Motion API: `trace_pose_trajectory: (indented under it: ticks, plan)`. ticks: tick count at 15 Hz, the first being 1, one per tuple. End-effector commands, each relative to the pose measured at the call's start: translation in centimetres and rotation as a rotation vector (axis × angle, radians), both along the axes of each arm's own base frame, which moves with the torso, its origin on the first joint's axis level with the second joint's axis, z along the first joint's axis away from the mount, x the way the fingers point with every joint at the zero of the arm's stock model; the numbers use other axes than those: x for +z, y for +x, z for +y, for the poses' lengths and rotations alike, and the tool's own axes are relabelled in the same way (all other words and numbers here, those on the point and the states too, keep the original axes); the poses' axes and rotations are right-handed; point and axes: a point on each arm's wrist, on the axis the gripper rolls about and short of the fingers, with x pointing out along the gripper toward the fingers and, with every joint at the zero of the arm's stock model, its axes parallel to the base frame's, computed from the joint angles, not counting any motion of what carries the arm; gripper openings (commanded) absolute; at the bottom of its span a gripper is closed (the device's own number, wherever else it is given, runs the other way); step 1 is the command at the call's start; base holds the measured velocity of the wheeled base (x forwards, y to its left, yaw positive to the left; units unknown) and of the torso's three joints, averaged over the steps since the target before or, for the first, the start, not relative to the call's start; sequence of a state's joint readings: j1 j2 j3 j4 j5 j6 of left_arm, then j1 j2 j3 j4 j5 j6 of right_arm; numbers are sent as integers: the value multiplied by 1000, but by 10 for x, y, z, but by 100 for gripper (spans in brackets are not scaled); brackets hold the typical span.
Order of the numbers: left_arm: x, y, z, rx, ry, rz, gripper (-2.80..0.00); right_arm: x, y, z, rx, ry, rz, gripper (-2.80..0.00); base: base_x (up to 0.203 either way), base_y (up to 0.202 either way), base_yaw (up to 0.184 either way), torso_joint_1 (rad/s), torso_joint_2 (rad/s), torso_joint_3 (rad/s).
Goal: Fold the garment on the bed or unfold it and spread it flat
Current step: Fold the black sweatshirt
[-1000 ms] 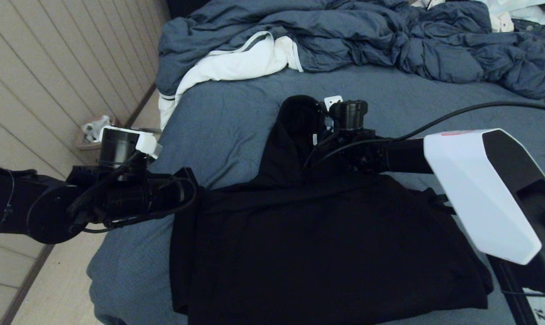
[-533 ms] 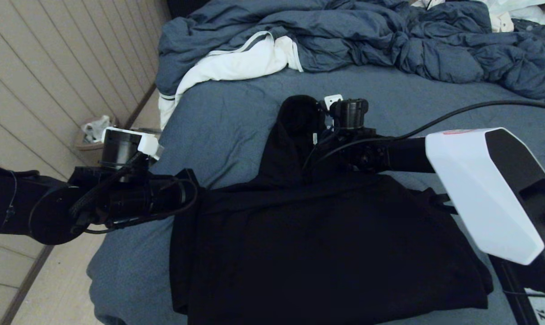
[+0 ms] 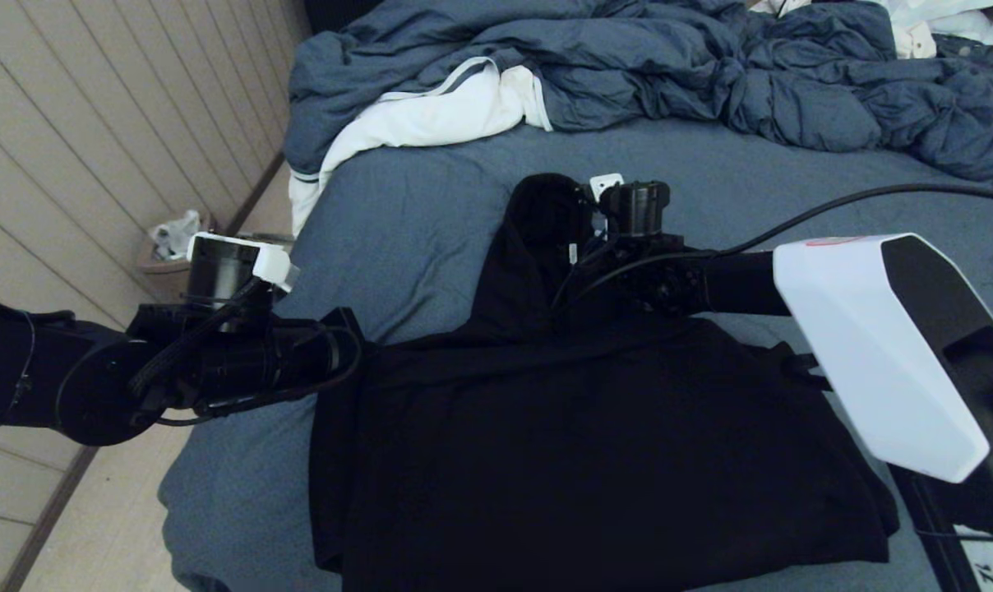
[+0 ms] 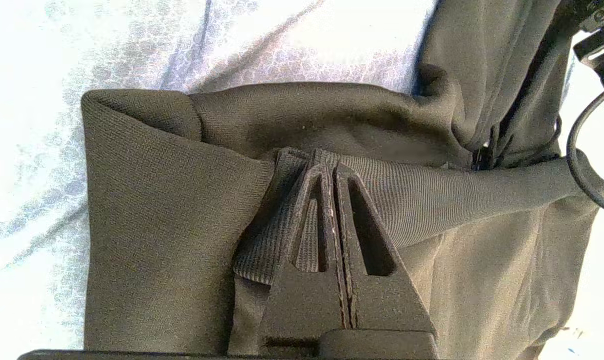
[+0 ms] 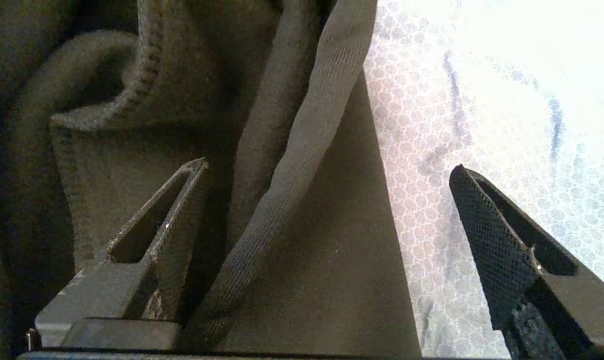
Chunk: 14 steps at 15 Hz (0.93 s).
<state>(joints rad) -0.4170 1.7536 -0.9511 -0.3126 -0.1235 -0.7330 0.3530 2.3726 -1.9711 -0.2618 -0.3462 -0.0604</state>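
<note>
The black hoodie [image 3: 595,444] lies in a broad fold on the near part of the bed [image 3: 414,214], with a narrow part rising toward the far side. My left gripper [image 3: 350,345] is at the hoodie's left edge, shut on its ribbed band [image 4: 432,192]; the tips [image 4: 330,167] pinch the bunched rib. My right gripper [image 3: 566,238] hovers over that raised narrow part. It is open [image 5: 329,172], one finger [image 5: 182,200] on the black fabric and the other finger [image 5: 487,225] over the blue-grey sheet [image 5: 482,100]. A ribbed strip [image 5: 302,150] runs between them.
A rumpled blue-grey duvet [image 3: 710,74] and a white cloth with grey stripes [image 3: 431,115] are piled at the far side. The bed's left edge drops to the floor, where a small bin [image 3: 172,247] stands by the wall. The right arm's white shell [image 3: 866,345] overhangs the hoodie's right side.
The left arm has hardly moved, still holding the ribbed band. The right arm and the hoodie look unchanged.
</note>
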Motion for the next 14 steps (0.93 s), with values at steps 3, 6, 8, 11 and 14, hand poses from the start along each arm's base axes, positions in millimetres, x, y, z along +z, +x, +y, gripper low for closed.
trace_pose_trajectory:
  ticks: [3,6,8,11,14]
  plan:
    - [0,-1,-2,-4,-4,0,-280,3,-1,-1,-8,3,-9,0,0,0,0,0,0,0]
    - [1,0,-2,-3,-10,-14,-280,6,-3,2,-7,1,-11,0,0,0,0,0,0,0]
    - [-1,0,-2,-3,-7,-7,-280,8,-4,2,-9,11,-24,0,0,0,0,0,0,0]
    - [-8,0,-8,-22,2,11,-280,12,-2,0,-15,29,-66,0,0,0,0,0,0,0]
    - [-18,-1,-17,-45,15,35,-280,7,3,-5,-24,40,-89,0,0,0,0,0,0,0]
